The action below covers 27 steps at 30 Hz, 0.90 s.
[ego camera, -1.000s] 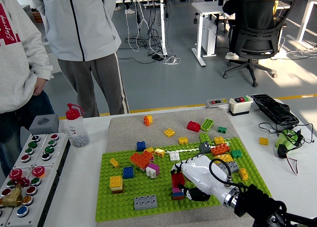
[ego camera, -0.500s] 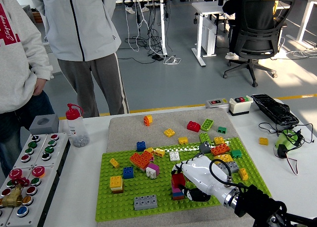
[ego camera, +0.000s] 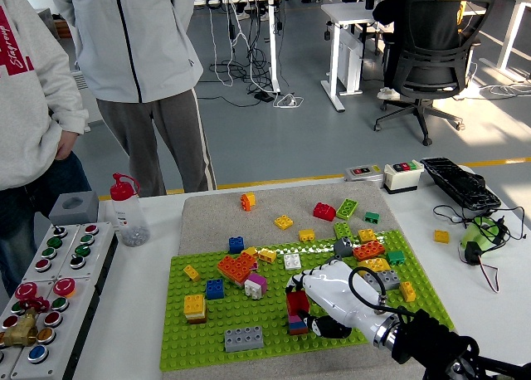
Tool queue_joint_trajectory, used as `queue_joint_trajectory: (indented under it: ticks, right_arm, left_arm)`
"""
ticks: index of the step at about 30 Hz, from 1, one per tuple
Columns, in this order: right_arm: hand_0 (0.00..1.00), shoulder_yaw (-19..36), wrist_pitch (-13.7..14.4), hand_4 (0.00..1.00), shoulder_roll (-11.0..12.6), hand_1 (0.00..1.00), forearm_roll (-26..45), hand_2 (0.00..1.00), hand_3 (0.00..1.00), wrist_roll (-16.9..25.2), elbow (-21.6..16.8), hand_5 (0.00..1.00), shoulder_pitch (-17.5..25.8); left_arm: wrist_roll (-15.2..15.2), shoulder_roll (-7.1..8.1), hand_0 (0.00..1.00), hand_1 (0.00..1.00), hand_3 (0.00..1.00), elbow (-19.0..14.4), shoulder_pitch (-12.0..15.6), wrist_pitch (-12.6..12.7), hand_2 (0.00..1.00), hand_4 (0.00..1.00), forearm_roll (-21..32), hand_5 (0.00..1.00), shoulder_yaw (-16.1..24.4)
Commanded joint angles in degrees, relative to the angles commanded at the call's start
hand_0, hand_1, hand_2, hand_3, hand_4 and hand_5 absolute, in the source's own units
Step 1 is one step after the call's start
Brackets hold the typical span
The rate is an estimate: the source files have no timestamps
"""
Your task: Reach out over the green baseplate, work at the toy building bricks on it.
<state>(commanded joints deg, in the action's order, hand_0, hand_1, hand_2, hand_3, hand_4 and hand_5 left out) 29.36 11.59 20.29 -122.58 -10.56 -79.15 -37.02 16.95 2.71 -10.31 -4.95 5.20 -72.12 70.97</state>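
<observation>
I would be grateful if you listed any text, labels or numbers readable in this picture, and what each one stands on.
Red print on the grey sweatshirt at the left edge: cut off and blurred, not readable.
Button panel: no readable labels beside its buttons.
Switch box: no legible marking.
Toy bricks on the green baseplate: no print visible.

Head view only: you look from high on the robot's side, forward and down across the white table (ego camera: 141, 314), no second view.
</observation>
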Motion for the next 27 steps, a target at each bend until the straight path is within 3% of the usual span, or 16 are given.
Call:
queue_joint_trajectory:
  ticks: [27]
  right_arm:
    - [0.38,-0.76,-1.63,0.504,0.16,0.519,-0.26,0.575,0.568,-1.01,-0.62,0.095,-1.04]
  left_arm:
    - [-0.11,0.1,0.694,0.716,0.635,0.0,-0.41,0.05,0.702,0.386,0.33,0.998,-0.1]
